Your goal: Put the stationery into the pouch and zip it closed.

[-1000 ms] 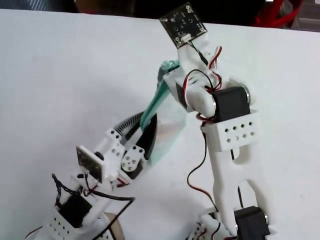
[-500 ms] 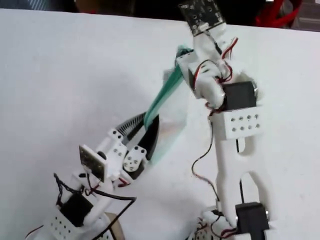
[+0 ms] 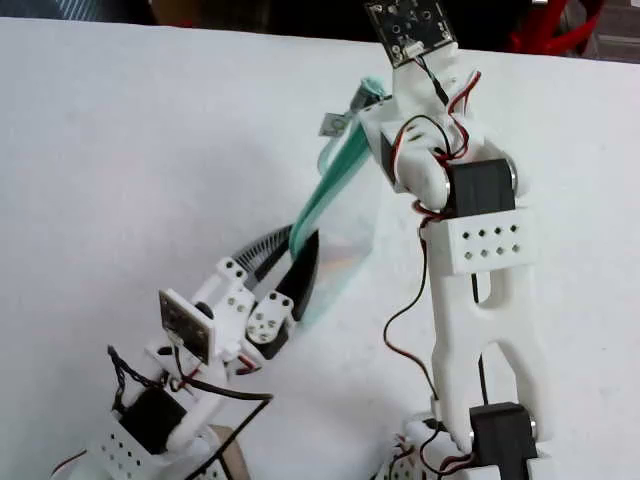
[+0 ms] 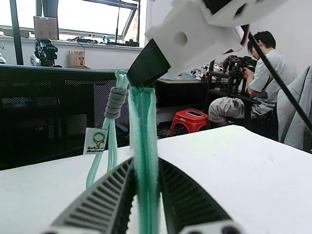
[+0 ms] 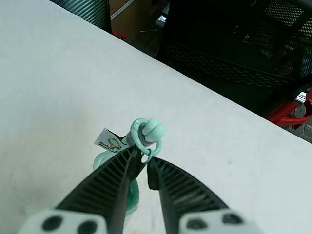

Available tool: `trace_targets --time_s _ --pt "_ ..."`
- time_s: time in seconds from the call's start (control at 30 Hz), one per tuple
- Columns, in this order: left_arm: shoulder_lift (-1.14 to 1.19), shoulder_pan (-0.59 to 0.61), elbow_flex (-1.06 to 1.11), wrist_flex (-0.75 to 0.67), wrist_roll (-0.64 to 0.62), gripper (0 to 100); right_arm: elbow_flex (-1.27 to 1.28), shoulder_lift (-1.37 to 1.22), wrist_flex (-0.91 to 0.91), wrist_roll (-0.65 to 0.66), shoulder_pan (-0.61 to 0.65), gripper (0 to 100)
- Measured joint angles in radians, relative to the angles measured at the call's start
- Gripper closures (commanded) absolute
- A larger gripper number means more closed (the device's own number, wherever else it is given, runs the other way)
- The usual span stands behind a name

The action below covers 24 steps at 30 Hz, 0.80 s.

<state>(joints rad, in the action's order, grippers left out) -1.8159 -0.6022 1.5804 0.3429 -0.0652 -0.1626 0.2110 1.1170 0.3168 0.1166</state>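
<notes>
A translucent pouch [image 3: 345, 240] with a mint green zipper strip [image 3: 325, 190] is stretched in the air between both grippers. My left gripper [image 3: 296, 252] is shut on the zipper edge at the near end, and the green strip [image 4: 145, 146] runs up between its ribbed fingers. My right gripper [image 3: 372, 118] is at the far end, shut on the zipper pull [image 5: 146, 130], a mint bead and ring with a small paper tag [image 5: 111, 141]. The right gripper's black fingertip [image 4: 148, 63] meets the top of the strip. I cannot make out the pouch's contents.
The white table [image 3: 130, 150] spreads out to the left and behind the pouch. The right arm's white body [image 3: 480, 260] stands along the pouch's right side. Beyond the table's far edge are black mesh panels [image 5: 229, 68] and a red stool [image 4: 192, 119].
My right gripper has travelled toward the far edge of the table with the zipper pull, pulling the green strip longer and tauter. The left gripper has kept its hold in place.
</notes>
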Motion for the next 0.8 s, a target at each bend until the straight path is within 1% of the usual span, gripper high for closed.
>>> trace_targets --time_s 0.47,0.53,0.6,0.67,0.7,0.8 --pt "-0.009 0.000 0.008 0.000 0.000 98 -0.003 -0.049 -0.012 -0.002 0.000 97.1" --pt "-0.009 0.000 0.008 0.000 0.000 98 -0.003 -0.037 0.002 -0.017 0.000 91.3" --pt "-0.011 -0.002 0.011 0.003 0.003 98 -0.008 -0.002 0.031 -0.063 -0.008 80.9" --pt "-0.012 -0.015 0.014 0.014 0.018 98 -0.006 0.021 0.066 -0.115 -0.055 71.7" --pt "-0.014 -0.017 0.014 0.014 0.037 98 -0.005 0.035 0.086 -0.127 -0.057 69.5" --pt "-0.014 -0.012 0.014 0.015 0.092 98 -0.006 0.117 0.152 -0.137 -0.032 70.5"
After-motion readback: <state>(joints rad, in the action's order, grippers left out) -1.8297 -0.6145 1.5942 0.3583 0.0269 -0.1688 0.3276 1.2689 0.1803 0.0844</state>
